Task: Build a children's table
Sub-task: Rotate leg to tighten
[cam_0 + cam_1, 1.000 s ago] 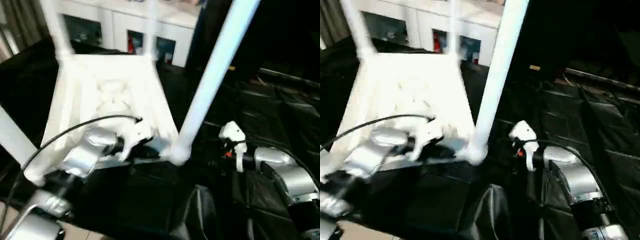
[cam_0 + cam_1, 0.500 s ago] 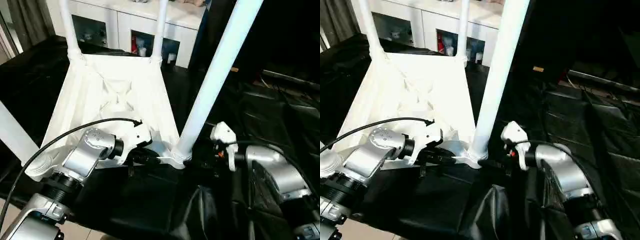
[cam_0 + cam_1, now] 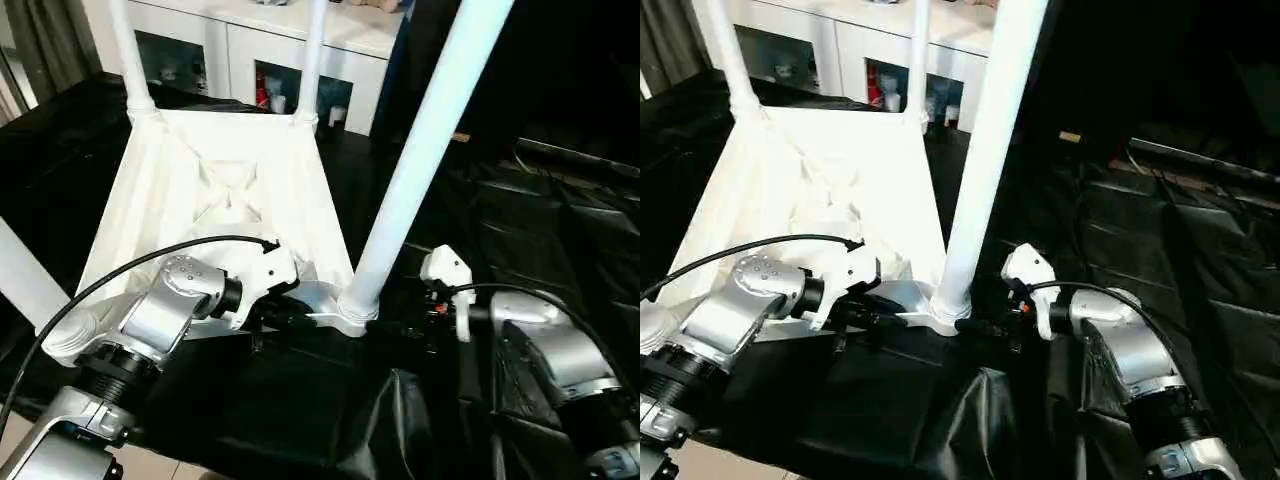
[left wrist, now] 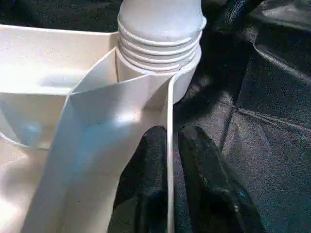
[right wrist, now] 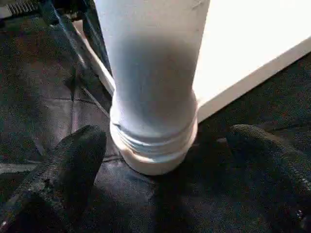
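Note:
The children's table lies upside down on black cloth, its ribbed white top [image 3: 230,190] facing up. Two far legs [image 3: 312,50] and a near left leg [image 3: 20,270] stand in their sockets. A long leg [image 3: 420,150] rises from the near right corner socket [image 3: 355,305]. My left gripper [image 4: 169,145] is shut on the top's thin rim [image 4: 170,107] just beside that socket, one black finger on each side. My right gripper [image 5: 165,136] is open, with its fingers [image 5: 82,150] standing either side of the leg's base [image 5: 155,97] and not touching it.
A white cabinet with glass doors [image 3: 250,50] stands behind the table. Crumpled black cloth [image 3: 560,220] covers the surface to the right and in front. A black cable [image 3: 150,260] loops over my left forearm.
The head view has steadied after a shake. My right gripper has come a little closer to the leg's base. My left gripper stays at the rim by the socket.

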You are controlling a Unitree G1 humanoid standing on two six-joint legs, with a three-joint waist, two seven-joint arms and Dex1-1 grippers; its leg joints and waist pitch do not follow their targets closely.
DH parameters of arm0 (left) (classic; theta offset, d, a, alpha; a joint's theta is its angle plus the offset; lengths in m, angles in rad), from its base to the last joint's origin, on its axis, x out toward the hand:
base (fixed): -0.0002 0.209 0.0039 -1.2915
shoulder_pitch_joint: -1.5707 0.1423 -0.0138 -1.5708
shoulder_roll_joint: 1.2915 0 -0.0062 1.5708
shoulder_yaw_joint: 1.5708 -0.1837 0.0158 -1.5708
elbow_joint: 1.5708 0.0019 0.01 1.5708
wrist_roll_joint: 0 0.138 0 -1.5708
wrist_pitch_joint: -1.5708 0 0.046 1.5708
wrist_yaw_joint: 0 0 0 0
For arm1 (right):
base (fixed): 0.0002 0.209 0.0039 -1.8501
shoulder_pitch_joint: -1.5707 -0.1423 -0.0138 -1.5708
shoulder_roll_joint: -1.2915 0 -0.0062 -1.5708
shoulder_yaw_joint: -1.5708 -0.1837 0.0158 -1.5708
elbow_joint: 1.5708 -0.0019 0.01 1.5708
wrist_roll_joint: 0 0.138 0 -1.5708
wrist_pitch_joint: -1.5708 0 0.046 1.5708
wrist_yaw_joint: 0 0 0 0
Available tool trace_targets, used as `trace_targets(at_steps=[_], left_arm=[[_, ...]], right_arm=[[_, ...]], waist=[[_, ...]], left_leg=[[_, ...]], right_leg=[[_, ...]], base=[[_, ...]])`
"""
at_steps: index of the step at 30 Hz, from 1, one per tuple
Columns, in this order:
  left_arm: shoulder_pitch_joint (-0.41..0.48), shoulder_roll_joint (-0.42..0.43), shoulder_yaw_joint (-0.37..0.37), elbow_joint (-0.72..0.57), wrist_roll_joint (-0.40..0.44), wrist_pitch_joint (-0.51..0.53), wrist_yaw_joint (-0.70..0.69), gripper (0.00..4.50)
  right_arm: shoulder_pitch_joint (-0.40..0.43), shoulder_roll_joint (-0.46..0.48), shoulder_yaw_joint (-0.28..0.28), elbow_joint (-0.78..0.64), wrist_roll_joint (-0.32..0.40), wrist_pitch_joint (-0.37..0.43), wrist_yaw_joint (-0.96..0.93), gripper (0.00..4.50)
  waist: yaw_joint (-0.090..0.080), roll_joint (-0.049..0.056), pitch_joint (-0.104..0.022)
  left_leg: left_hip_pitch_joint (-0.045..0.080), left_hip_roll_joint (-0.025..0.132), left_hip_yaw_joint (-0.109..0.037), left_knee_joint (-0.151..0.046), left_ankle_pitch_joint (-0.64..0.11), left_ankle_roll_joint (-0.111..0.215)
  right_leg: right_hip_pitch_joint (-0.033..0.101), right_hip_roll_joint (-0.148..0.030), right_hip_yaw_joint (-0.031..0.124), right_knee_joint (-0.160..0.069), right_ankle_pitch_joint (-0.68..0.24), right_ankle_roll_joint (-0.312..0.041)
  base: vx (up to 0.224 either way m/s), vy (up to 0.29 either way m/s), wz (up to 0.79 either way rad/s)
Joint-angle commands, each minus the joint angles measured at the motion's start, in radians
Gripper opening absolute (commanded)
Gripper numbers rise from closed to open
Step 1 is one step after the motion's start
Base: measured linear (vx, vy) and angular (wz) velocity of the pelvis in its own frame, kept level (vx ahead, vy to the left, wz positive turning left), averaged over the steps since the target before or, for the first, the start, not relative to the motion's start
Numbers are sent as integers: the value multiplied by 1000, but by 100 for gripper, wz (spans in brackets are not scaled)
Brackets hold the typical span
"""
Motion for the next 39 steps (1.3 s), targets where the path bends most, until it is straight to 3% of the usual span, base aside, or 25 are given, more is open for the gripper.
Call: trace_targets(at_steps=[1,4,9,14,16,19,21,29,35,38,39], left_arm=[[-4,12,-29,26,23,17,-8,29],[-6,12,-30,23,20,26,-13,10],[-4,12,-29,15,14,39,-16,3],[-2,13,-30,9,11,47,-17,0],[-3,14,-31,14,14,45,-16,0],[-4,14,-31,15,15,44,-15,0],[-5,13,-31,15,15,44,-15,0],[-2,20,-34,13,14,46,-27,0],[6,21,-29,9,18,58,-9,0],[-10,-38,-4,45,41,70,112,0],[-15,-55,0,53,45,77,140,0]], right_arm=[[-28,4,2,27,-3,-22,4,450],[-44,23,7,48,-3,-32,4,450],[-66,56,17,88,-4,-42,13,450],[-74,64,24,108,0,-43,32,414],[-75,64,28,119,-2,-48,48,380],[-77,67,27,127,-3,-53,50,372],[-78,74,22,131,2,-51,51,337],[-78,92,22,140,12,-54,63,278],[-66,118,5,150,25,-43,30,271],[-59,160,-27,189,-8,-29,-123,270],[-55,173,-34,193,-13,-23,-158,270]], waist=[[2,6,-58],[-2,5,-57],[-3,6,-60],[-3,6,-59],[-3,9,-58],[-2,9,-60],[-3,7,-60],[-2,16,-62],[-3,18,-60],[-7,16,-54],[-6,19,-54]], left_leg=[[7,25,-2,-63,-187,13],[4,25,-5,-64,-192,7],[6,25,-3,-62,-169,11],[6,25,-2,-62,-169,14],[8,25,-3,-63,-181,11],[7,25,-3,-63,-173,11],[6,25,-3,-62,-167,12],[8,24,-3,-62,-170,8],[9,25,-4,-64,-197,-1],[10,25,-4,-68,-229,-15],[14,24,-8,-69,-262,-27]], right_leg=[[46,-72,40,-70,-212,-184],[48,-73,39,-71,-240,-178],[46,-72,40,-64,-180,-198],[48,-72,40,-63,-168,-206],[48,-73,40,-65,-188,-201],[48,-73,40,-64,-181,-201],[49,-72,40,-63,-168,-204],[50,-71,40,-60,-135,-218],[49,-71,40,-63,-160,-218],[46,-72,39,-70,-225,-207],[45,-75,39,-80,-309,-180]], base=[[0,0,0],[0,0,0],[0,0,0],[0,0,0],[0,0,0],[0,0,0],[0,0,0],[0,0,0],[0,0,0],[0,0,0],[0,0,0]])
